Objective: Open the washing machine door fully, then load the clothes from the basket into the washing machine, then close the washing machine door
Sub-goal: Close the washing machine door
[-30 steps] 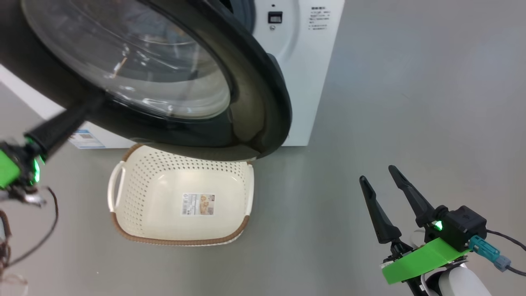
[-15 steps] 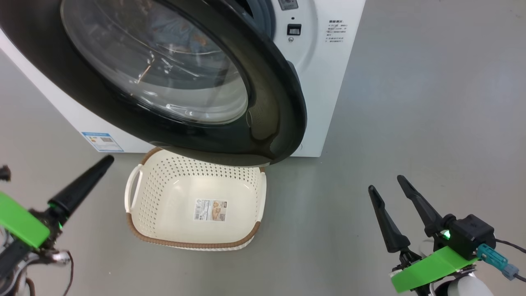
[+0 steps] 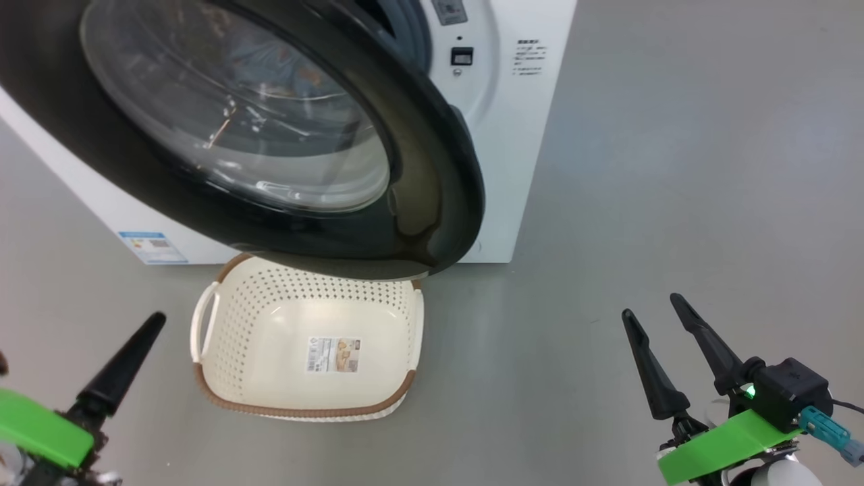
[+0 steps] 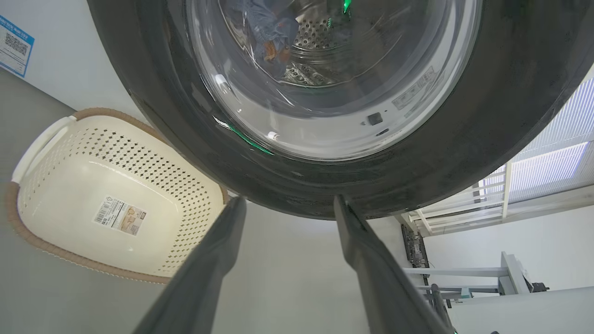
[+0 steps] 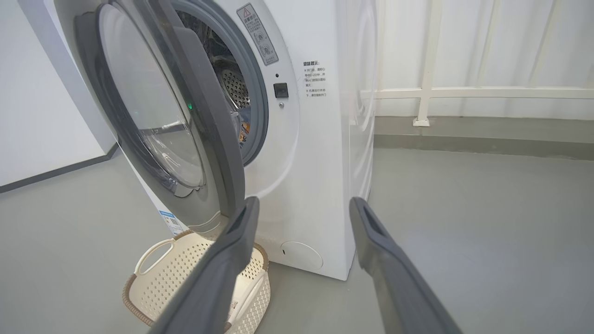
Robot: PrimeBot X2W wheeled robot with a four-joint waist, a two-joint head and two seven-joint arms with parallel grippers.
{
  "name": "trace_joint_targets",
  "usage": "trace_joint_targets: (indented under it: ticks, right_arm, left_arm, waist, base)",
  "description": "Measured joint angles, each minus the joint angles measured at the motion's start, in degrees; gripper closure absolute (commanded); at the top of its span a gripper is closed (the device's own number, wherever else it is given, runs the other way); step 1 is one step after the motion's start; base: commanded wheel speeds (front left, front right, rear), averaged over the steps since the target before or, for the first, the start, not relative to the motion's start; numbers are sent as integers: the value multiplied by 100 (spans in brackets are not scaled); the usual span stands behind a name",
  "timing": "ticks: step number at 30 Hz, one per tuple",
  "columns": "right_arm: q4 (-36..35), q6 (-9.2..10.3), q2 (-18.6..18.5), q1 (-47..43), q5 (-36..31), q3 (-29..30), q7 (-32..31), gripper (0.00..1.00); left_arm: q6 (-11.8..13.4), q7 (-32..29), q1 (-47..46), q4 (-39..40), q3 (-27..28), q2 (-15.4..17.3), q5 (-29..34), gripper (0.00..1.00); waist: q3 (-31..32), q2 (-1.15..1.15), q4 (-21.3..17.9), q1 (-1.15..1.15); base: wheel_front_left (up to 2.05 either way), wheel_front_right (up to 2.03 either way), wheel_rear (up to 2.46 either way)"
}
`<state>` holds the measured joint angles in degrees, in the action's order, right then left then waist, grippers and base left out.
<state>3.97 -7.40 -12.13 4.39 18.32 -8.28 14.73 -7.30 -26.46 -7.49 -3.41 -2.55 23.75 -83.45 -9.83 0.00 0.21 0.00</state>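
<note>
The washing machine (image 3: 503, 135) stands at the top of the head view. Its door (image 3: 418, 169) hangs partly open, the black ring reaching out over the basket (image 3: 223, 351), which is empty. Light blue clothes (image 4: 267, 32) with orange prints lie in the steel drum, seen through the door glass. My left gripper (image 4: 290, 204) is open just below the door's lower rim without touching it; one of its fingers (image 3: 125, 368) shows at the lower left of the head view. My right gripper (image 3: 653, 312) is open and empty over the floor, right of the basket.
Grey floor (image 3: 675, 169) spreads to the right of the machine. A white railing (image 5: 464, 93) and a low kerb run along the wall behind it. A blue label sticker (image 3: 152, 246) and a small round flap (image 5: 301, 255) sit low on the machine's front.
My left gripper has come away from the door's lower rim and dropped to the lower left. The head camera shifted. The right gripper keeps its open pose.
</note>
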Motion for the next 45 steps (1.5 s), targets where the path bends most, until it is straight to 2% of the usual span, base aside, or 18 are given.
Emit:
trace_joint_targets:
  ticks: [6,20,25,28,32,39,45]
  right_arm:
    - [-15,0,-46,-207,40,14,0,0]
    - [11,0,-108,-330,153,148,0,0]
    - [20,0,-146,-331,156,155,0,0]
    - [4,0,-187,-332,165,192,0,0]
    - [-30,0,-190,-340,165,281,0,0]
    - [-62,0,-200,-462,168,355,0,0]
    - [-70,0,-179,-460,167,369,0,0]
  left_arm:
    - [0,950,425,-124,-310,186,261,0]
    - [0,3654,748,-829,-1639,756,1038,0]
    - [-1,4050,746,-1109,-1985,856,1528,0]
    - [-1,4074,742,-1213,-1685,739,2174,0]
    - [-1,4075,742,-1100,-1111,328,3006,0]
    - [-2,4076,919,-775,-261,-198,4451,0]
    - [-2,4076,1072,-599,44,-568,5238,0]
  waist:
    - [61,0,-205,0]
    - [271,0,-464,0]
    - [356,0,-467,0]
    - [389,0,-445,0]
    - [413,0,-430,0]
    - [428,0,-435,0]
    - [408,0,-441,0]
  base:
    - [0,0,0]
    - [0,0,0]
    - [0,0,0]
    - [0,0,0]
    - [0,0,0]
    - [0,0,0]
    - [0,0,0]
